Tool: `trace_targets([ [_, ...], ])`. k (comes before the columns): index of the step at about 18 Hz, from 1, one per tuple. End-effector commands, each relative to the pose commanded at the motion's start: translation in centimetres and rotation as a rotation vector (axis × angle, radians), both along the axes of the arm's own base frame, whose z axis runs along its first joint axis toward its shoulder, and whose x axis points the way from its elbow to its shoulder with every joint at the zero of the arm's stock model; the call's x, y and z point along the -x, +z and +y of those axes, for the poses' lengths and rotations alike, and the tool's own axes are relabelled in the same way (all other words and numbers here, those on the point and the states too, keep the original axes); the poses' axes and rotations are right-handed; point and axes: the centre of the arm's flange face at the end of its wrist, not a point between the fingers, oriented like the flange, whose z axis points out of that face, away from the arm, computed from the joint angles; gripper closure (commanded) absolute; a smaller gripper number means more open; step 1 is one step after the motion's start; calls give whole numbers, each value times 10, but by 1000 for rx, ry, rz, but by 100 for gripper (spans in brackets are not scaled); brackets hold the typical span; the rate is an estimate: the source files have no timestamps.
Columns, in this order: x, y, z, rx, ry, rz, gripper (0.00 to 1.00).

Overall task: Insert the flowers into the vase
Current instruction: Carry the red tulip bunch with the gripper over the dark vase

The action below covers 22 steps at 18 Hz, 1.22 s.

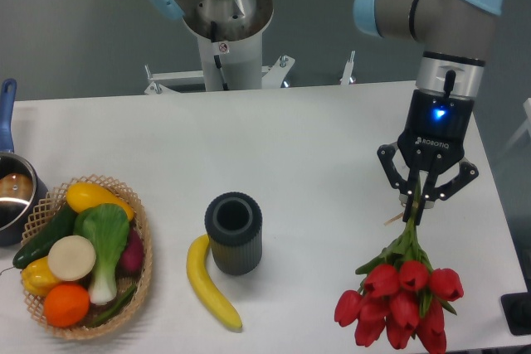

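At the right side of the white bench (315, 130), the gripper (419, 202) points down with its jaws pinching the green stem ends of the flowers (401, 300), whose red buds hang low at the near right; whether they touch the bench is hard to tell. The vase (234, 233) stands upright near the middle, well to the left of the flowers, with a banana (207, 283) just beside it. At the near left sits a wicker basket (143, 275) of vegetables, and a pot (12, 196) at the left edge.
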Motion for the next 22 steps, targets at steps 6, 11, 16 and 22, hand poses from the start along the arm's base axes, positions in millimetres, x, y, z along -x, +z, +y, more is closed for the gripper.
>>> trace_targets([
  [6, -6, 2, 8, -17, -23, -3, 81],
  [11, -34, 9, 36, -31, -85, -1, 82],
  [16, -71, 23, 70, -204, -246, -75, 81],
  [22, -95, 36, 88, -394, -398, -157, 81],
])
